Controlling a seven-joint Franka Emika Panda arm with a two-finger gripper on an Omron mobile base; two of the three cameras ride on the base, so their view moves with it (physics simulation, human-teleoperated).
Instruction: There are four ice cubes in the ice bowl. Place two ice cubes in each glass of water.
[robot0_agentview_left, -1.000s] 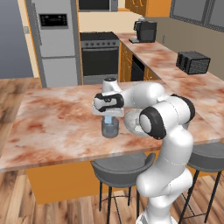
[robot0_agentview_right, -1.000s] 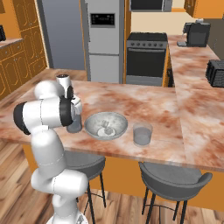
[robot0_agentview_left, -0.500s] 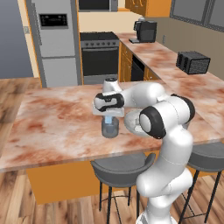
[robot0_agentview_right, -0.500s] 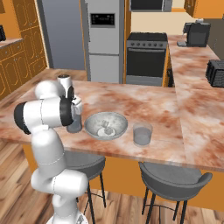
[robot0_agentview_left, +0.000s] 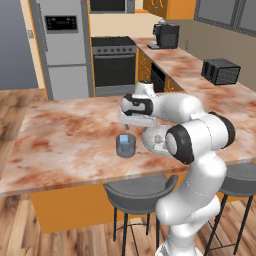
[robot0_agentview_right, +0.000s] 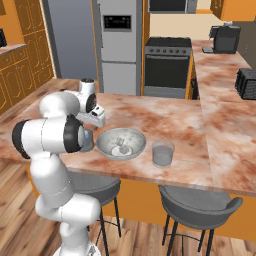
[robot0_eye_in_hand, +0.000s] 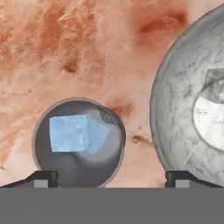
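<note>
In the hand view I look straight down into a smoky grey glass (robot0_eye_in_hand: 78, 140) that holds pale blue ice cubes (robot0_eye_in_hand: 68, 133), seemingly two side by side. My gripper (robot0_eye_in_hand: 111, 180) hangs open above this glass with nothing between its fingertips (robot0_eye_in_hand: 43, 178). The ice bowl (robot0_eye_in_hand: 175, 100) lies just right of the glass, with a pale cube (robot0_eye_in_hand: 214, 85) in it at the frame's edge. From the base, the gripper (robot0_agentview_left: 132, 122) hovers over the glass (robot0_agentview_left: 126, 145). The ice bowl (robot0_agentview_right: 121, 144) holds ice cubes (robot0_agentview_right: 120, 149), and the second glass (robot0_agentview_right: 162, 152) stands to its right.
Everything stands near the front edge of the marble island counter (robot0_agentview_right: 165, 117). Two dark stools (robot0_agentview_right: 197, 202) sit below that edge. A black toaster (robot0_agentview_left: 220, 71) and a coffee machine (robot0_agentview_left: 166, 35) are on the far side counter.
</note>
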